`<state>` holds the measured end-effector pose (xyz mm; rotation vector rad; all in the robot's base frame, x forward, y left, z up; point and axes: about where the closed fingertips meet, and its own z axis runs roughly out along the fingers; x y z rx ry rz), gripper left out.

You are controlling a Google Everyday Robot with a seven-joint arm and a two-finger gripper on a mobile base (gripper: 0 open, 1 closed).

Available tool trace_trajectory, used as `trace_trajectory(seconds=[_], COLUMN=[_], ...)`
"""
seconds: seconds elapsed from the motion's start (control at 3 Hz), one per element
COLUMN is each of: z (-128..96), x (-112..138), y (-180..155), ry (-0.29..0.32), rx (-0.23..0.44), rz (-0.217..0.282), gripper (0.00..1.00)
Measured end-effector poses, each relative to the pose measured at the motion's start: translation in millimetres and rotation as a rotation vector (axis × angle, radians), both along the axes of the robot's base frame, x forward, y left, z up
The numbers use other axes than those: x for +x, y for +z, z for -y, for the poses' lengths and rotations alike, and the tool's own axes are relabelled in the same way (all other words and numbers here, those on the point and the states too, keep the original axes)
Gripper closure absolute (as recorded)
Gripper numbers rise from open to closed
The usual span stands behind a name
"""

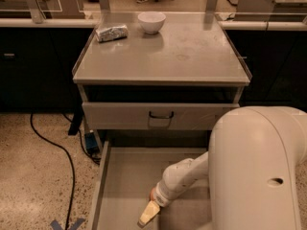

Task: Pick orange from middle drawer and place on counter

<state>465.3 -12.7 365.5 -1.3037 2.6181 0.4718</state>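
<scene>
The middle drawer (122, 176) is pulled open below the cabinet, its grey floor showing. Only a thin sliver of the orange (152, 194) shows on the drawer floor; the white wrist covers the rest. My gripper (148, 214) reaches down into the drawer at its front, right at the orange, with its pale yellow tip low over the floor. The counter (192, 56) is the grey cabinet top above, apart from the gripper.
A white bowl (151, 22) and a crumpled foil packet (112, 32) sit at the counter's back. The top drawer front (160, 116) with its black handle is closed. My large white arm link (259, 171) fills the lower right. A black cable (57, 147) runs over the floor at left.
</scene>
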Motion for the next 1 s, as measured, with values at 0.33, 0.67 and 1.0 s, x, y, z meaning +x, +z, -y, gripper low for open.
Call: trace_trajectory(seconds=[0.33, 0.67, 1.0], z=[0.0, 0.0, 0.0], x=[0.0, 0.0, 0.0], y=[0.0, 0.0, 0.0], ry=[0.0, 0.0, 0.0], rx=[0.0, 0.0, 0.0], rz=[0.0, 0.0, 0.0], gripper=[0.19, 0.43, 0.64])
